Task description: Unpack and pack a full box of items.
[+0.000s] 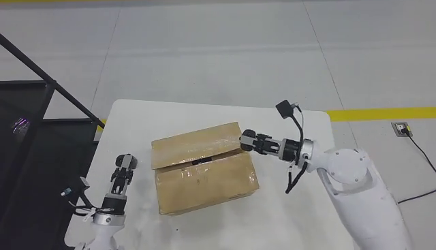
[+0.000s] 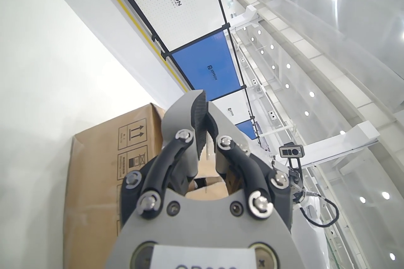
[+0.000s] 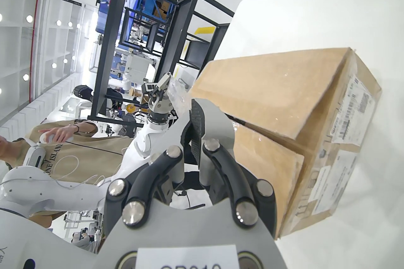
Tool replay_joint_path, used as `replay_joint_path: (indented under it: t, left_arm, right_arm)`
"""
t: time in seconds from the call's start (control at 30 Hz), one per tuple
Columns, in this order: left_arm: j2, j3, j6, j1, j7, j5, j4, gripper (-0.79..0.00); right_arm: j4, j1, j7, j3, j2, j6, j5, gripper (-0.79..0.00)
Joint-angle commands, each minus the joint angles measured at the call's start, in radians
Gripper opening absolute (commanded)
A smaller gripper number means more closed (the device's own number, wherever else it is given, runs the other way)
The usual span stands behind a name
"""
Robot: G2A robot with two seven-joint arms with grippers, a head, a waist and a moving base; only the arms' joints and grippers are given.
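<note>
A brown cardboard box (image 1: 204, 175) lies in the middle of the white table (image 1: 136, 124). Its far top flap (image 1: 197, 144) is tilted up a little, with a dark gap under it. My right gripper (image 1: 243, 141) is shut, with its tips at that flap's right corner (image 3: 202, 84); no cardboard shows between its fingers (image 3: 197, 122). The near flap (image 3: 268, 156) lies lower beside it. To the left of the box, my left gripper (image 1: 124, 165) stands apart from it, shut on a strip of clear tape. Its pads (image 2: 199, 112) meet in front of the far panels.
A black metal frame (image 1: 30, 93) stands off the table's left side. A yellow line (image 1: 381, 114) runs on the floor to the right. Bare table surrounds the box, with the least room on the far side.
</note>
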Motion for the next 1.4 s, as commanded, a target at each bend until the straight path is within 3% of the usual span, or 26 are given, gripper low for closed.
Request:
replay_joint_path:
  t: [0.0, 0.83, 1.37]
  left_arm:
    - [-0.001, 0.008, 0.002, 0.002, 0.002, 0.003, 0.007, -0.785]
    - [-0.011, 0.065, -0.002, 0.033, 0.065, 0.077, 0.039, -0.785]
    - [-0.014, 0.077, 0.015, 0.028, 0.058, 0.085, 0.048, -0.785]
  right_arm:
    - [0.001, -0.019, -0.011, 0.009, 0.004, 0.001, -0.022, -0.785]
    - [0.207, 0.089, 0.076, -0.040, 0.014, -0.004, -0.017, -0.785]
    - [0.183, 0.025, 0.091, 0.010, 0.038, -0.068, 0.019, -0.785]
